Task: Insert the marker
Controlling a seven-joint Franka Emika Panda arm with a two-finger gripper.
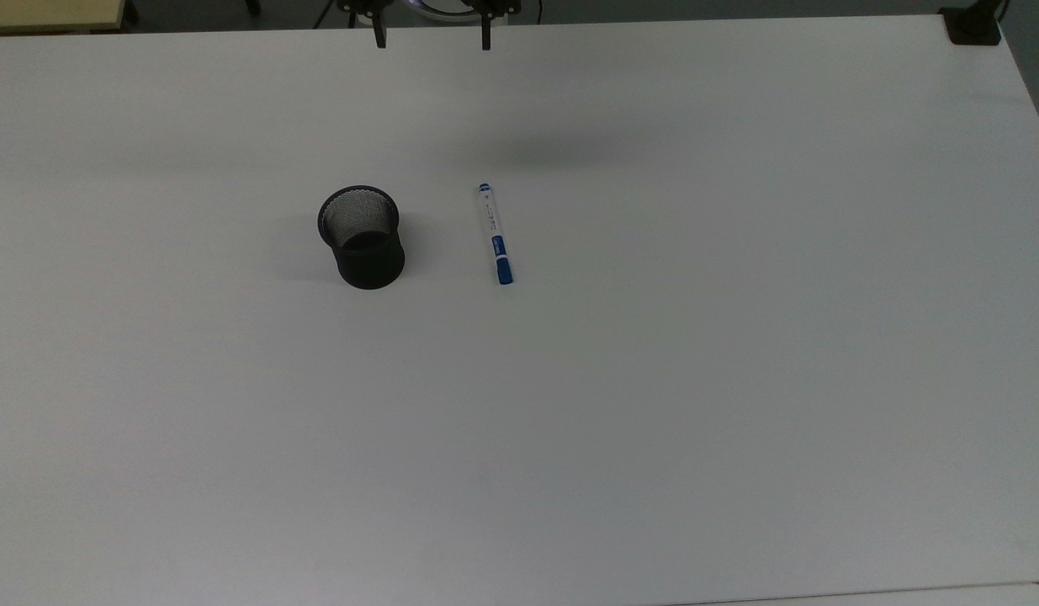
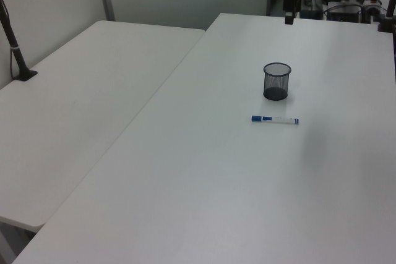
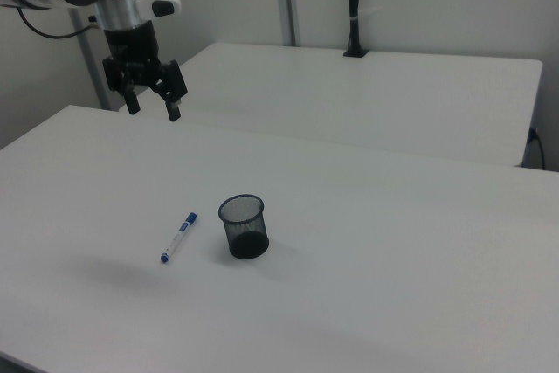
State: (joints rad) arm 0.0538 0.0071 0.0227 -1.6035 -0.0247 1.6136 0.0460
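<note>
White and bare but for two things, the tabletop [image 1: 654, 421] carries the marker [image 1: 495, 234] lying flat on its side. It is a slim pen with a white barrel, a blue cap at one end, a small blue tip at the other and a blue label next to the cap. In the top view it runs almost straight up and down the picture, cap toward the bottom edge. In the right view the marker [image 3: 178, 237] lies slanted, with the cap at its upper end. In the left view the marker [image 2: 275, 119] lies crosswise, cap to the left view's left.

Near it, but not touching, a black mesh cup [image 1: 361, 236] stands upright with its mouth open; it sits to the top view's left of the marker, and in the right view the cup [image 3: 243, 226] is to the right view's right.

Well apart from both, the claw [image 3: 154, 106] hangs above the far part of the tabletop, pointing down. Its two fingers [image 3: 174, 109] are spread wide, holding and touching nothing. In the top view the claw [image 1: 432, 38] shows at the top edge as two dark finger ends.
</note>
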